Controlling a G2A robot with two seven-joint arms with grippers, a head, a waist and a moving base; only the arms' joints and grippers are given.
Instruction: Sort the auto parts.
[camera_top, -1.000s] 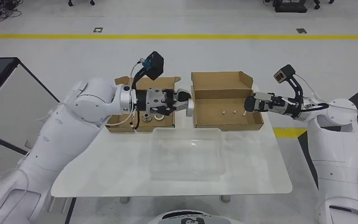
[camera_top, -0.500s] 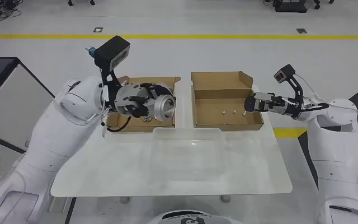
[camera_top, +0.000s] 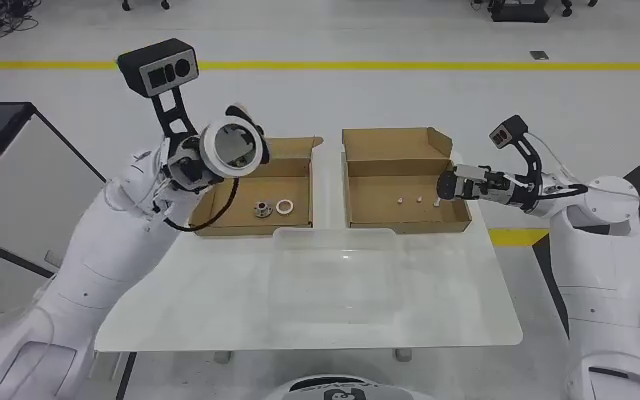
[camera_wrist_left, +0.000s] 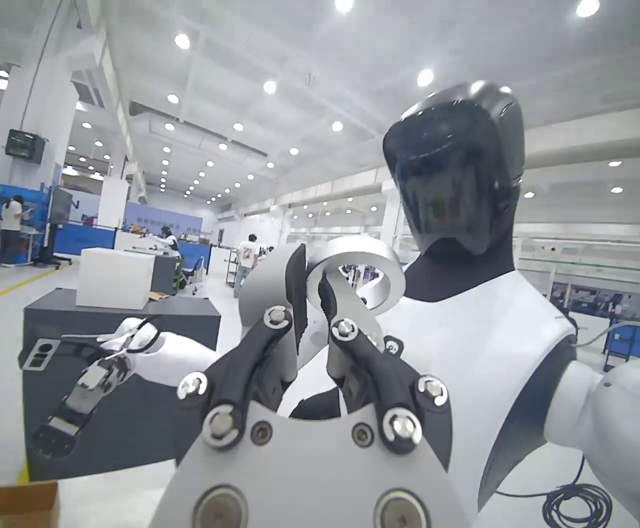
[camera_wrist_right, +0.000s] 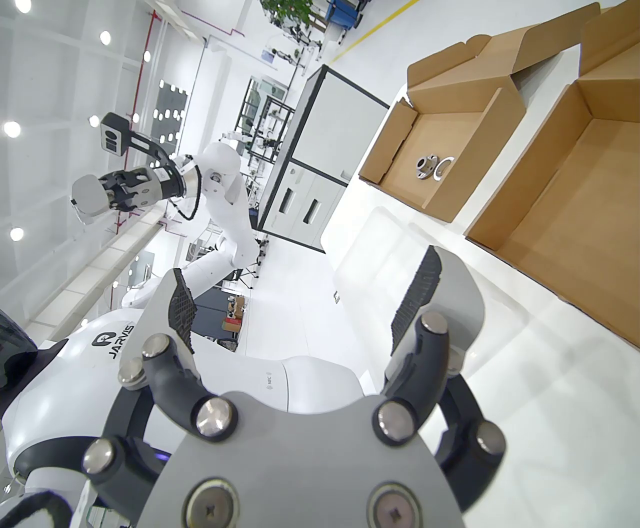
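Observation:
My left gripper (camera_top: 212, 155) is raised high above the left cardboard box (camera_top: 215, 215), shut on the wall of a wide silver metal ring (camera_top: 233, 147). In the left wrist view one finger sits inside the ring (camera_wrist_left: 355, 280) and one outside. On the left box's floor lie a flanged metal hub (camera_top: 261, 209) and a thin white ring (camera_top: 285, 207). The right box (camera_top: 380, 212) holds several small pale parts (camera_top: 415, 199). My right gripper (camera_top: 447, 186) hangs open and holds nothing at the right box's right end; its fingers (camera_wrist_right: 425, 295) are spread wide.
A clear plastic bin (camera_top: 335, 272) stands on the white table (camera_top: 180, 310) in front of both boxes. Both boxes have upright back flaps. A grey cabinet (camera_wrist_right: 310, 190) stands off the table's left side.
My left arm has lifted the silver ring from high above the gap between the two boxes and swung it up and to the left, turning its opening toward the top camera. My right arm has kept still.

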